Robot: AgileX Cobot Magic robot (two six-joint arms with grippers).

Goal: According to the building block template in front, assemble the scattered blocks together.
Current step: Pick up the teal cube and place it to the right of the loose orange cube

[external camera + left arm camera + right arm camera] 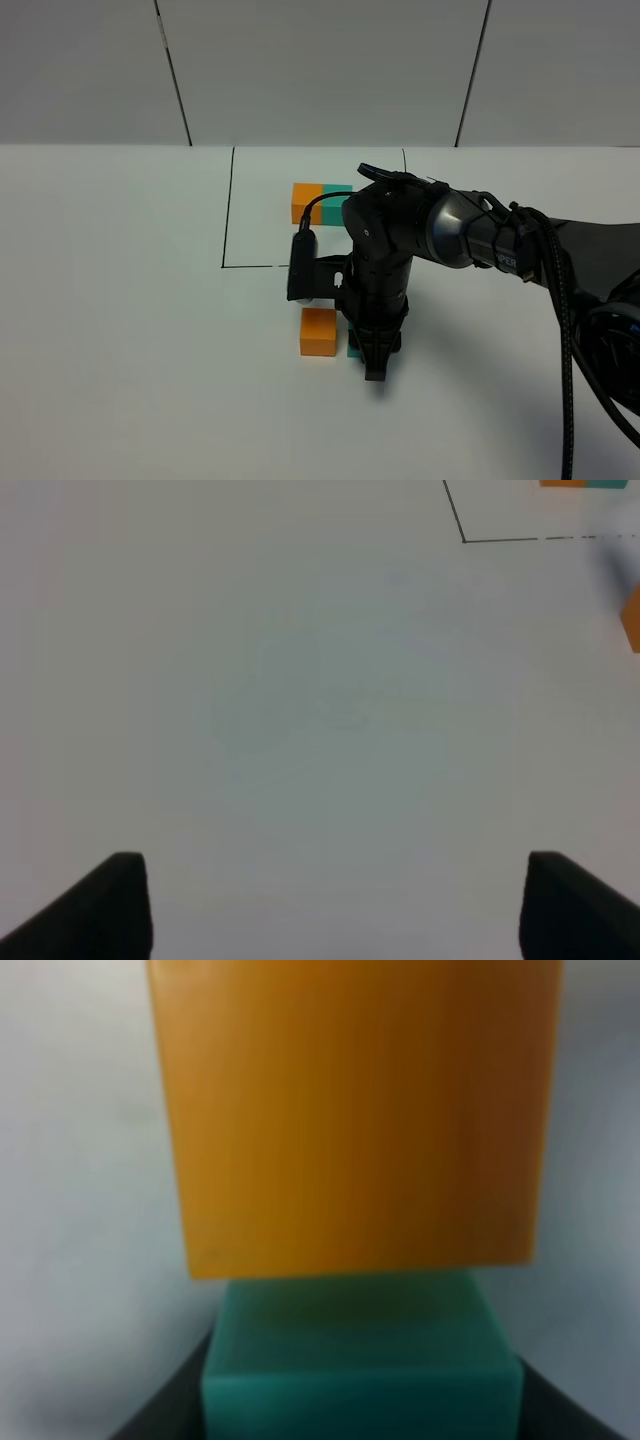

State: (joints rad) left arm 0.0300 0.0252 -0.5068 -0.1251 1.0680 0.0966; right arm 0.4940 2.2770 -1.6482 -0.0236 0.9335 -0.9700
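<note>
The template (pixel 322 200), an orange and teal bar, lies inside the drawn rectangle at the back. The loose orange cube (pixel 318 331) sits on the table in front of it. The teal cube (pixel 352 350) shows only as a sliver a small gap to the right of the orange cube, under my right gripper (pixel 375 365). In the right wrist view the teal cube (pixel 360 1360) sits between the dark fingers (pixel 165 1410) and is just short of the orange cube (pixel 355 1110). My left gripper (pixel 335 910) is open and empty over bare table. The left wrist view catches the orange cube's edge (pixel 632 620).
A thin black rectangle outline (pixel 229 210) is drawn on the white table, and its corner shows in the left wrist view (pixel 464 540). The right arm and its cables (pixel 560 290) reach in from the right edge. The left arm is outside the exterior view.
</note>
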